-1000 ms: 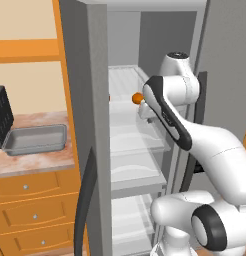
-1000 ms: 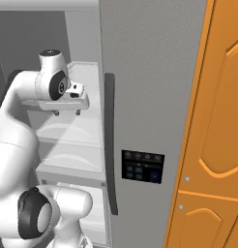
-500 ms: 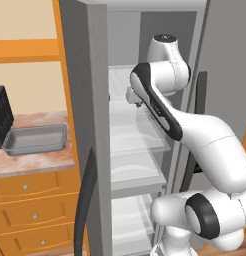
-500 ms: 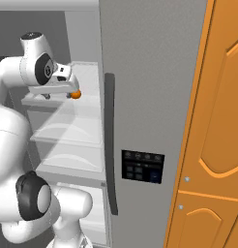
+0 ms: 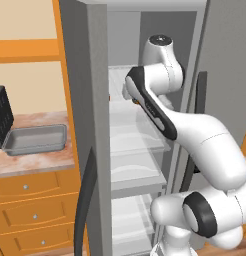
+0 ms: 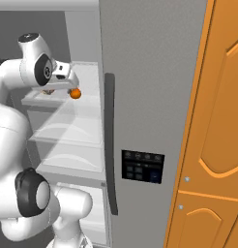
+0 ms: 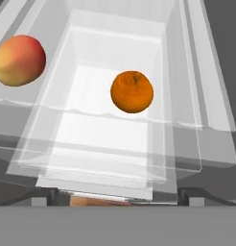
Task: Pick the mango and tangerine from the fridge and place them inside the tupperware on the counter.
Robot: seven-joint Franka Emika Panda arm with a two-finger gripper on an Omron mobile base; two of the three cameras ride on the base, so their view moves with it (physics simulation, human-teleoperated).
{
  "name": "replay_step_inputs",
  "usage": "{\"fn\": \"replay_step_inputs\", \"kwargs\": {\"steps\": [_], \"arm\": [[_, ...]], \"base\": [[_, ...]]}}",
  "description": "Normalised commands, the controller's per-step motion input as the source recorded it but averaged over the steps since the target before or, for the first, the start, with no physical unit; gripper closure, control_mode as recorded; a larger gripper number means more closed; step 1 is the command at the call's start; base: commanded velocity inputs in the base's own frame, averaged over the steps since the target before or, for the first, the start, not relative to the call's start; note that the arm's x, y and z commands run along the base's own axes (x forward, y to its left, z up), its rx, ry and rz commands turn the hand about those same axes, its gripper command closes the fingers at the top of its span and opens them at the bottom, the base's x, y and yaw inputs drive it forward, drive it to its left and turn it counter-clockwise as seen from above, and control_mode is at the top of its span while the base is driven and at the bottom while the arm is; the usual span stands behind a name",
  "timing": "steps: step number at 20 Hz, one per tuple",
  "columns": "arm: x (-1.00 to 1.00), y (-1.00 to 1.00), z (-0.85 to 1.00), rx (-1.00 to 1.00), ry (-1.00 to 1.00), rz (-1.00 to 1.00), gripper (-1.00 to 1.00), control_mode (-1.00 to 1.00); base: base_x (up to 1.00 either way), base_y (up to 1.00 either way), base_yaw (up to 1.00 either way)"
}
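Note:
The fridge [image 5: 84,75] stands open, and my arm reaches into its upper part. In the hand view the tangerine [image 7: 132,92], a plain orange ball, lies on a translucent white shelf [image 7: 110,139], straight ahead of my gripper [image 7: 119,196]. The mango [image 7: 19,60], red blending to yellow, sits on the same shelf to the upper left. My gripper is open and empty, short of both fruits, with its fingertips [image 7: 43,196] wide apart. From the right base the tangerine [image 6: 75,93] shows just below the hand. The grey tupperware [image 5: 35,139] rests on the counter [image 5: 40,161], left of the fridge.
A black microwave [image 5: 0,119] stands at the counter's far left, beside the tupperware. The fridge door [image 6: 150,72] with its long dark handle [image 6: 110,145] hangs to the arm's right, orange cabinets [image 6: 213,145] beyond it. Lower translucent shelves [image 5: 135,170] sit under the arm.
My arm has swung its upper joints higher and brought the hand in over the upper shelf, with the jaws opening a little wider. Both fruits have stayed where they were.

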Motion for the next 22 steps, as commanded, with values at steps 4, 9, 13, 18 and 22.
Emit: {"fn": "replay_step_inputs", "kwargs": {"steps": [4, 9, 13, 18, 22], "arm": [[0.43, -0.02, 0.00, 0.00, 0.00, -0.02, -1.00, -1.00], [0.45, -0.06, -0.01, 0.02, 0.00, 0.00, -1.00, -1.00], [0.39, 0.00, -0.09, 0.01, 0.00, 0.00, -1.00, -1.00], [0.27, -0.01, -0.22, 0.00, 0.00, 0.00, -1.00, -1.00], [0.27, 0.00, -0.30, 0.00, 0.00, 0.00, -1.00, -1.00]], "base": [[0.00, 0.00, 0.00], [0.00, 0.00, 0.00], [0.00, 0.00, 0.00], [0.00, 0.00, 0.00], [0.00, 0.00, 0.00]]}}
